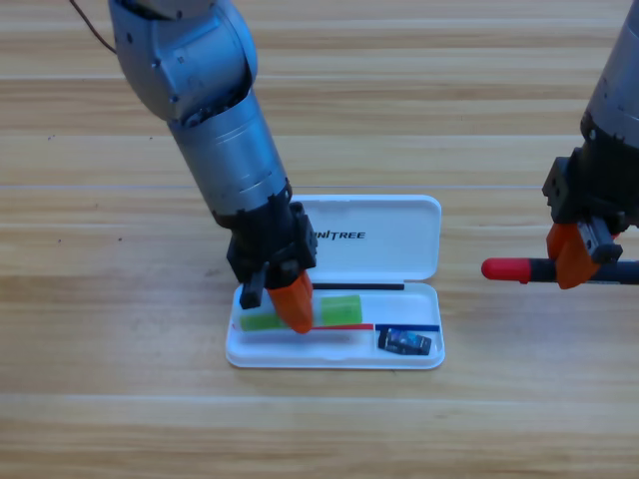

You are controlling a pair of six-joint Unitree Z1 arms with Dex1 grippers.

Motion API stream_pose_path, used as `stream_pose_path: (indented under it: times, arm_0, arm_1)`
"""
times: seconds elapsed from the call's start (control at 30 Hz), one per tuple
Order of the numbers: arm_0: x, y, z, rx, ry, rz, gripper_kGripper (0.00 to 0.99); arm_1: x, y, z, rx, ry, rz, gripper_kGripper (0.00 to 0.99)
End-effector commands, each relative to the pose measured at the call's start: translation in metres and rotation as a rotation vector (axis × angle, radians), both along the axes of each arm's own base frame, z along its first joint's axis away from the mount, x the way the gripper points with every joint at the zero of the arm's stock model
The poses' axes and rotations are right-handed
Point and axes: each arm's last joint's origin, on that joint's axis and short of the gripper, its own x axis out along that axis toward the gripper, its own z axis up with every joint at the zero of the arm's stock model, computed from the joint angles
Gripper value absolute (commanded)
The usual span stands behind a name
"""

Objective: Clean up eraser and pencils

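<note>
Open white pencil case lying on the wooden bench, its lid, lettered UNITREE, folded back flat toward the top of the view and its tray nearest the viewer. The tray holds one thin red-and-blue pencil and one dark eraser with a printed wrapper at the right end. The left claw points down over the left half of the tray, at the middle of one light-green pencil, hiding that part; whether its orange jaws are parted or pressing the pencil cannot be told. The right claw, well apart from the case at the right edge, is clenched on the one red-capped marker, held level, cap end toward the case.
</note>
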Motion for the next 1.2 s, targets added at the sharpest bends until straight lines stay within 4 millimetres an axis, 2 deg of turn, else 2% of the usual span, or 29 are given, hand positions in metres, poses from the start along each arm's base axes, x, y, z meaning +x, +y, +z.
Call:
stream_pose_path:
  times: [0.03,0.7,0.73,0.8,0.83,0.87,1.07,1.2]
  arm_0:
    - [0.0,-0.009,-0.03,0.051,0.033,-0.021,0.0]
    - [-0.001,-0.009,-0.028,0.054,0.027,-0.001,0.0]
    - [-0.002,-0.009,-0.028,0.055,0.029,0.0,0.16]
    - [-0.003,-0.008,-0.028,0.058,0.032,0.003,0.772]
    - [-0.003,-0.008,-0.027,0.058,0.032,0.003,0.957]
    - [-0.003,-0.008,-0.027,0.059,0.033,0.004,0.989]
    - [-0.004,-0.007,-0.022,0.052,0.027,0.012,0.99]
    - [-0.005,-0.006,-0.018,0.052,0.021,0.017,0.99]
  arm_1:
    - [-0.004,0.014,-0.012,-0.018,0.048,0.027,0.0]
    - [-0.004,0.019,-0.012,-0.016,0.047,0.026,0.0]
    - [-0.004,0.019,-0.012,-0.015,0.046,0.026,0.0]
    - [-0.004,0.02,-0.012,-0.015,0.046,0.026,0.0]
    - [-0.004,0.02,-0.012,-0.014,0.045,0.024,0.0]
    - [-0.004,0.02,-0.012,-0.013,0.044,0.024,0.0]
    - [-0.004,0.024,-0.012,-0.01,0.041,0.027,0.0]
    - [-0.006,0.039,-0.014,-0.008,0.04,0.038,0.0]
